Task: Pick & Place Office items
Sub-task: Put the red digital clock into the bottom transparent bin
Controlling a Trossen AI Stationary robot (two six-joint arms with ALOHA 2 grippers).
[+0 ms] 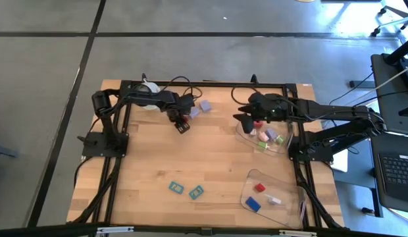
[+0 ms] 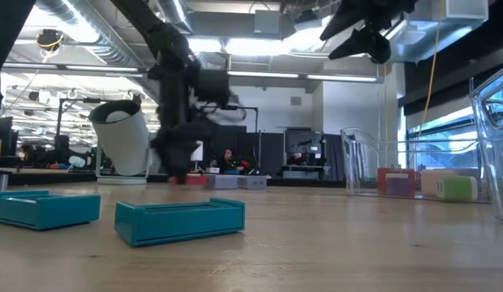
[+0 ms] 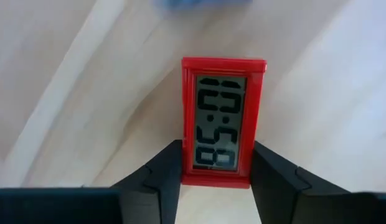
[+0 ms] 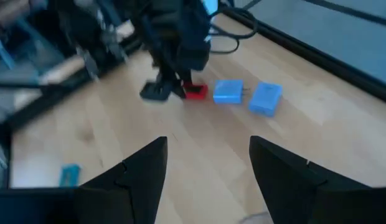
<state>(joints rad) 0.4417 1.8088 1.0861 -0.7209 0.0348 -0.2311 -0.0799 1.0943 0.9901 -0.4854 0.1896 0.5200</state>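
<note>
Left jaws (image 3: 216, 163) are clamped on the red clock (image 3: 223, 121), one finger (image 3: 160, 168) on each long side, gripping the end nearest the wrist; the clock's long axis runs straight out from the jaws, display face up toward the wrist camera, most of the body sticking out past the fingertips. Looks like it's already off the surface (image 1: 158, 164), moving with the gripper as far as I can judge. Taking the clock as landmark: the two lavender blocks (image 1: 200, 108) sit just beside it on the far side, the white roll (image 1: 149, 87) is near it by the left arm's base, the far clear tray (image 1: 281, 146) with its red, pink, green and lavender pieces is well apart toward the right arm, the two teal pieces (image 1: 186, 189) well apart toward the front edge, and the near tray (image 1: 270, 194) further still. Right jaws (image 4: 208, 168) hang open and empty above the far tray. So the move is a handover: the left arm's carry runs only toward the middle of the table, and the right gripper comes in from above the far tray to take the clock. With the grip at one end, the clock could pivot in the jaws on the way.
</note>
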